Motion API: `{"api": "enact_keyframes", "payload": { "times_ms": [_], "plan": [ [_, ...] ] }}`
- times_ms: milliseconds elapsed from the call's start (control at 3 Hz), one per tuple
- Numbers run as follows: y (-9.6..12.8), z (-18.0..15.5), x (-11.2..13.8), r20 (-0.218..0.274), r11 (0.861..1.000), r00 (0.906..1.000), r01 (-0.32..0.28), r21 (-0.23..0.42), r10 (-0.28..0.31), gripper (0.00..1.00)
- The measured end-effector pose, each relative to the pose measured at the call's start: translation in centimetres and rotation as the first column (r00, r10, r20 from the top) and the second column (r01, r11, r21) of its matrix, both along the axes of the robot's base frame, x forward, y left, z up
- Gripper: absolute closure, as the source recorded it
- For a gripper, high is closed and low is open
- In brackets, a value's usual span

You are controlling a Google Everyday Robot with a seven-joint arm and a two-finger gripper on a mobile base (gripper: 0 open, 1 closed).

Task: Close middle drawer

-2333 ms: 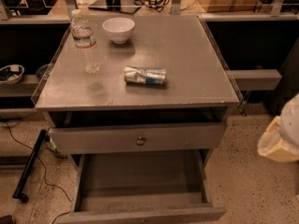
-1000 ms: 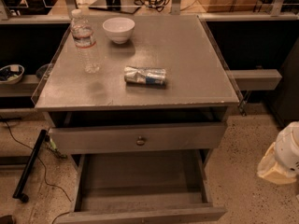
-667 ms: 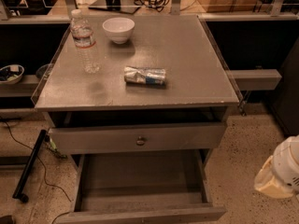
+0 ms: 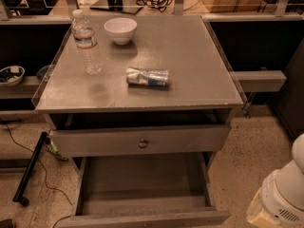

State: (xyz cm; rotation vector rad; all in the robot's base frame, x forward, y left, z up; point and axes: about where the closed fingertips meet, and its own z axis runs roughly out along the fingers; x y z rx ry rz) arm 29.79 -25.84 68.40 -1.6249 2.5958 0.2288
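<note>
**Arm sinks in the lower right corner; middle drawer stands open**

The arm (image 4: 282, 198) has dropped down the right edge over the last two seconds. Its white rounded casing now fills the bottom right corner, beside the table (image 4: 190, 51) and apart from it. Nothing on the table or in the drawers has shifted. The pincer is not in view, so I cannot tell whether it is open or closed.

At far left a black bar (image 4: 29, 167) lies slanted on the speckled floor, with a thin cable trailing near it. Above it, a small dish (image 4: 10, 74) sits on a low side shelf. On the table top a water bottle (image 4: 86, 42) stands upright near the left rear. Just right of it is a white bowl (image 4: 120, 30). A crushed can (image 4: 147, 77) lies on its side near the middle, well apart from both.

Under the top, the upper drawer (image 4: 95, 141), with its brass knob (image 4: 143, 143), is out a little. Below it the middle drawer (image 4: 142, 179) is pulled far out. Its grey floor is bare, and its low front runs along the bottom edge of the view.
</note>
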Motion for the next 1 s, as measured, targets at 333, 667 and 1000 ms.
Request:
{"api": "enact_keyframes", "payload": {
  "times_ms": [333, 667, 1000],
  "plan": [
    [0.0, 0.0, 0.0, 0.0, 1.0, 1.0, 0.0, 0.0, 0.0, 1.0],
    [0.7, -1.4, -1.9, -0.017, 0.999, 0.9998, 0.007, 0.051, -0.006, 1.0],
    [1.6, -5.2, -4.0, -0.069, 0.996, 0.9976, 0.008, 0.084, -0.003, 1.0]
  ]
}}
